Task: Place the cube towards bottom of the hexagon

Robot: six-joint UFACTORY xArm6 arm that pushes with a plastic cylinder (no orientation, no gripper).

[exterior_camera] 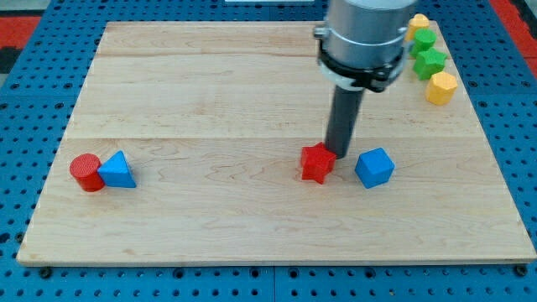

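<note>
Now blue wooden cube (374, 167) sits just beside my tip (341, 156), view's right. Tip's a bare rod w/ no claw, holds nothing. Cube's prob. light, stiff, slidey; push its lower-left face.

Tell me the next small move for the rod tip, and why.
Probably swing my tip round to the left of the blue cube, then push it rightward and up: the yellow hexagon lies far up-right, and my tip now touches the red star block.
</note>
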